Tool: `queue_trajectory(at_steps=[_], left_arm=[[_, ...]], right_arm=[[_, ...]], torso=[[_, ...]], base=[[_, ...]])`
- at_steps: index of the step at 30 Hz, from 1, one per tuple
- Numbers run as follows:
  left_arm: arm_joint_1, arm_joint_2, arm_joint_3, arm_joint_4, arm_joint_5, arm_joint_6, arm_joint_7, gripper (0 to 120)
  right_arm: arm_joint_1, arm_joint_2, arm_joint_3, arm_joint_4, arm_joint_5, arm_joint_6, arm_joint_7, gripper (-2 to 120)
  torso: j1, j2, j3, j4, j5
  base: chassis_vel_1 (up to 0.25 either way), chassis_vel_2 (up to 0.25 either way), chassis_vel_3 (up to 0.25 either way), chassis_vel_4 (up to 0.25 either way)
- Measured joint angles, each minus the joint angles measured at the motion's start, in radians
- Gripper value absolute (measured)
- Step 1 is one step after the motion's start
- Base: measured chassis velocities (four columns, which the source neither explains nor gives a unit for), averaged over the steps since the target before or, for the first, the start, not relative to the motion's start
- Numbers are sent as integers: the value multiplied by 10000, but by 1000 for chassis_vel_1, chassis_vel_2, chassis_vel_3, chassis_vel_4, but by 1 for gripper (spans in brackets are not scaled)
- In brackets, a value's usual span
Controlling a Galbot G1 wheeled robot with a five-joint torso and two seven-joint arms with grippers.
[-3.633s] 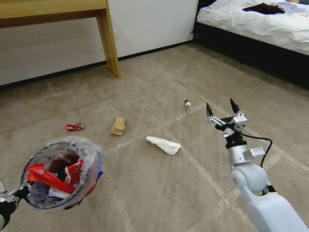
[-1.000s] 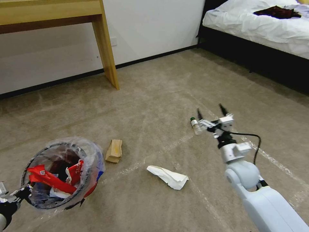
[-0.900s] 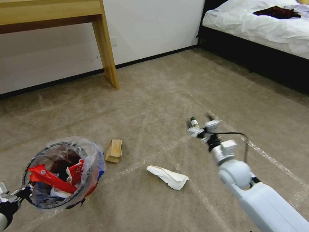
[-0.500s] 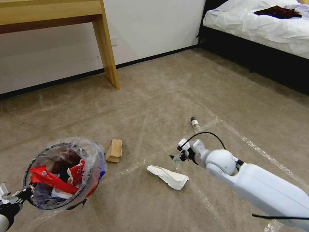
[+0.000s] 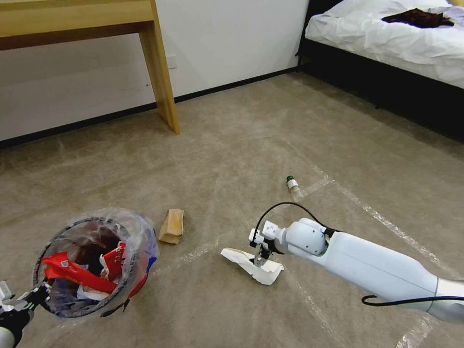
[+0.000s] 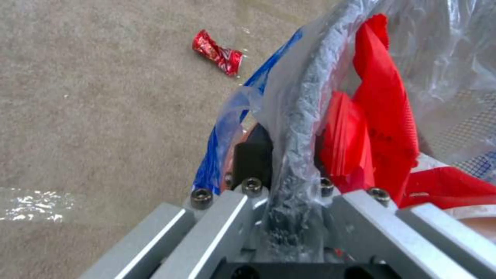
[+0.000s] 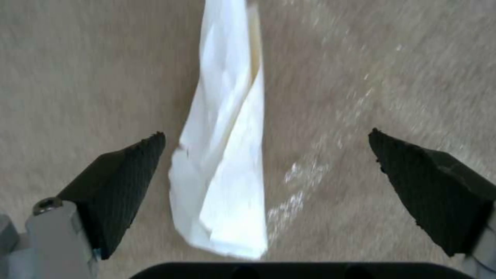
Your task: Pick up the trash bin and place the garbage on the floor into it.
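The trash bin [image 5: 93,221] hangs low at the left, lined with clear plastic and holding red wrappers [image 5: 72,270]. My left gripper [image 5: 35,292] is shut on its rim; the left wrist view shows the fingers [image 6: 252,157] clamped over the mesh rim [image 6: 297,128]. My right gripper [image 5: 257,258] points down over a crumpled white tissue [image 5: 241,256] on the floor [image 5: 232,145]. It is open, and in the right wrist view the tissue [image 7: 227,155] lies between its dark fingertips [image 7: 129,170]. More garbage lies about: a tan packet [image 5: 171,225], a small bottle [image 5: 294,187] and a crushed red can [image 6: 217,52].
A wooden table leg [image 5: 162,72] stands by the wall at the back left. A bed [image 5: 386,34] with a dark frame fills the back right. Pale tape lines [image 5: 386,217] cross the carpet.
The right arm swung from beside the small bottle down and left to sit over the white tissue, fingers still open. The left gripper kept the bin. The camera shifted early on.
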Motion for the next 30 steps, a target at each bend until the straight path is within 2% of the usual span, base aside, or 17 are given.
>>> queue_trajectory(at_steps=[5,12,15,24,27,30], left_arm=[[53,-95,-26,-40,34,-11,33,1],[155,-191,-59,-74,89,-19,61,1],[215,-224,-79,-54,122,-47,87,1],[283,-240,-124,-21,137,-70,123,1],[284,-227,-127,21,140,-78,126,1],[264,-200,-129,73,143,-81,126,1]], right_arm=[[-294,-9,-166,-280,-209,27,97,100],[-793,503,-333,-1306,-273,483,532,100],[-933,860,-417,-1960,-256,1052,790,100],[-973,1522,-453,-3179,-132,2044,1123,100],[-946,1766,-497,-3683,-166,2428,1268,98],[-925,1864,-532,-3952,-199,2739,1344,91]], torso=[[0,0,0,-3,1],[0,0,0,-1,2],[0,0,0,0,1],[0,0,1,0,0],[0,0,0,0,1],[0,0,0,0,0]], base=[[0,0,0,0],[0,0,0,0],[0,0,0,0],[0,0,0,0],[0,0,0,0],[0,0,0,0]])
